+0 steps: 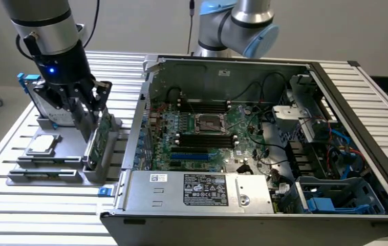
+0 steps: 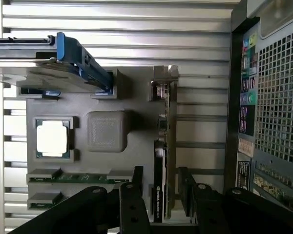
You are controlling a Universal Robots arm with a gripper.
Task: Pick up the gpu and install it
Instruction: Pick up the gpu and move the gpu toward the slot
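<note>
Wrist view: the gripper (image 2: pixel 160 170) is spread wide, with a finger on either side of the gpu (image 2: pixel 158 195). The gpu stands on edge in the grey holder tray (image 2: pixel 136 97), along the tray's side nearest the computer case (image 2: pixel 273 97).

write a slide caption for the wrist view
Open pincer straddling the graphics card, which stands on edge in its grey holder beside the computer case.
</note>
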